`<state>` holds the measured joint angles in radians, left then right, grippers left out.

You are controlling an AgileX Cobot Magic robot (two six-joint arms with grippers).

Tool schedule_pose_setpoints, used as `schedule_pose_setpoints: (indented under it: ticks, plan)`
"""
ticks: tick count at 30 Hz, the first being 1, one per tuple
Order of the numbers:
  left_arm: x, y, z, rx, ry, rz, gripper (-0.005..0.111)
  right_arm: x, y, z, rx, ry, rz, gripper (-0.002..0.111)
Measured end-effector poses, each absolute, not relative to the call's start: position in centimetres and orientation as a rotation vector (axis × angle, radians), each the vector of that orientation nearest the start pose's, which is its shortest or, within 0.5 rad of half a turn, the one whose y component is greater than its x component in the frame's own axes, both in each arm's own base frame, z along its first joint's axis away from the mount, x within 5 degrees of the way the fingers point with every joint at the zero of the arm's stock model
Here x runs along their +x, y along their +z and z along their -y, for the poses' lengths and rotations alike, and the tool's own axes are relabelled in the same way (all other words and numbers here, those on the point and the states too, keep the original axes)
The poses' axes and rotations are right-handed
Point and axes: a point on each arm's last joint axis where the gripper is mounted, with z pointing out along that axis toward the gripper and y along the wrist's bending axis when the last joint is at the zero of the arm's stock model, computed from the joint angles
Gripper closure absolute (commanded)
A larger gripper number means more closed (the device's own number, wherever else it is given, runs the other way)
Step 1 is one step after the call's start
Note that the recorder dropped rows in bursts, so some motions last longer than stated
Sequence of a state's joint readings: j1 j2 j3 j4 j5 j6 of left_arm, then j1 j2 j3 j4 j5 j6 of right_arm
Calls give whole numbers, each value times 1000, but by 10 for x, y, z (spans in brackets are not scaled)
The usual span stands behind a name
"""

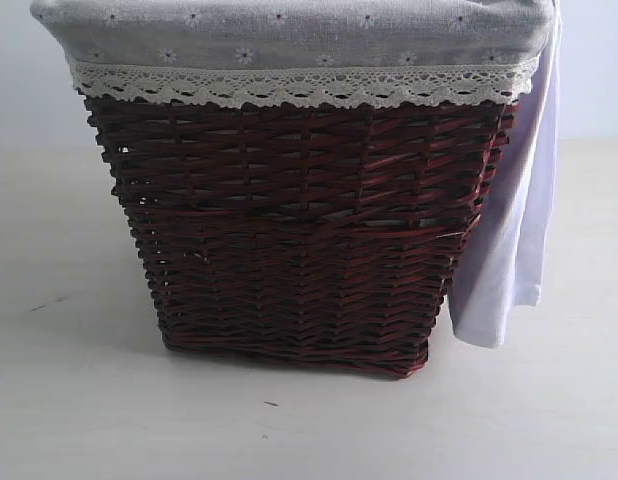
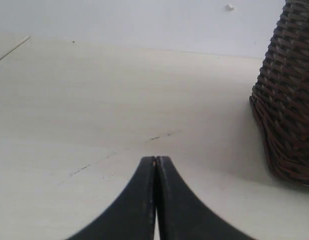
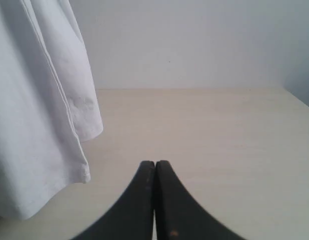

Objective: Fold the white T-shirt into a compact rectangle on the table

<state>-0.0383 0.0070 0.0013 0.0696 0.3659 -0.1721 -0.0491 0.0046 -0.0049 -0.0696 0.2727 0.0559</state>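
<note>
The white T-shirt (image 1: 514, 230) hangs over the right side of the dark wicker basket (image 1: 299, 230), its hem reaching down to the table (image 1: 79, 400). Its lettering and collar tag are hidden. In the right wrist view the white T-shirt (image 3: 39, 110) drapes close beside my right gripper (image 3: 155, 163), which is shut with nothing between its fingers and hovers well above the table (image 3: 219, 130). My left gripper (image 2: 155, 158) is also shut and empty, well above the table (image 2: 94, 100), with the basket (image 2: 289, 95) off to one side. Neither gripper shows in the exterior view.
The basket carries a grey floral liner with lace trim (image 1: 289, 50) folded over its rim. A pale wall stands behind the table. Small dark specks (image 1: 271, 404) mark the tabletop in front of the basket.
</note>
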Motion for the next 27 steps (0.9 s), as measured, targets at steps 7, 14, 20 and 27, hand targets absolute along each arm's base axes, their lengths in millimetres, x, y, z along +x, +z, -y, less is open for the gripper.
schedule_pose_setpoints:
  ticks: [7,14,20,27]
  plan:
    - [53,180,0,-81,-78,-1856,107,55,190,4,47,-60,-1755,108]
    - [53,180,0,-81,-78,-1856,107,55,193,4,44,-59,-1720,108]
    - [53,180,0,-81,-78,-1856,107,57,204,4,32,-58,-1598,108]
    - [53,180,0,-81,-78,-1856,107,55,223,2,-7,-77,-1393,108]
